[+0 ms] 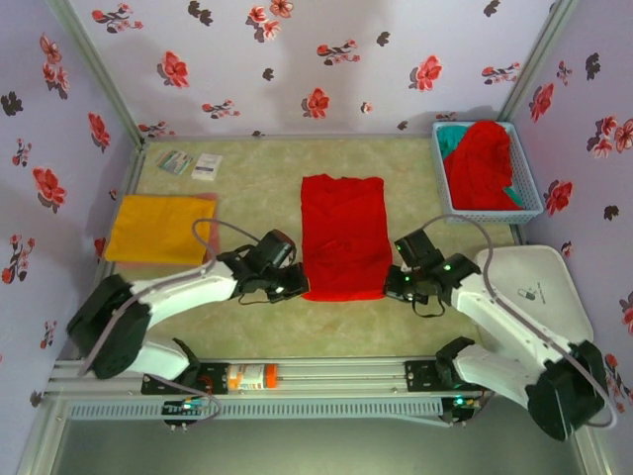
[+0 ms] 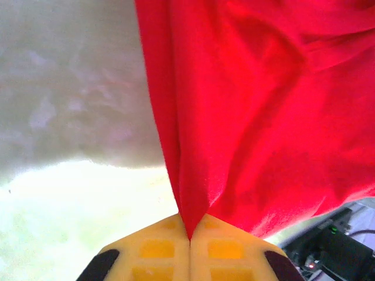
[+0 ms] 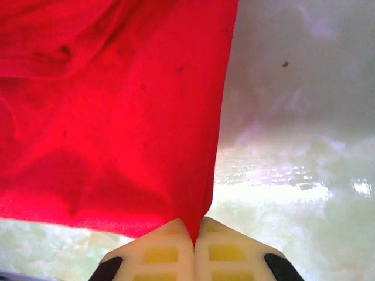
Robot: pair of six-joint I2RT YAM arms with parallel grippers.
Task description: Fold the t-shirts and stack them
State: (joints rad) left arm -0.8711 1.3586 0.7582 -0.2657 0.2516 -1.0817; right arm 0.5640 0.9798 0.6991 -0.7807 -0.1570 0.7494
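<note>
Left end effector [image 1: 295, 287] pinched shut on near-left corner of red shirt [image 1: 344, 236]; right end effector [image 1: 395, 284] likewise on near-right corner. Shirt is at centre of table [image 1: 257, 332], near edge lifted. Cloth soft, light, limp: likely sags between grips, so hem corners suit, pulled taut. Orange shirt [image 1: 158, 228] folded, far left; more in basket [image 1: 524, 203], far right.

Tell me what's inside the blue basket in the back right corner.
A crumpled red t-shirt fills most of the blue basket, with teal cloth peeking out at the back left corner. Anything beneath the red heap is covered.
</note>
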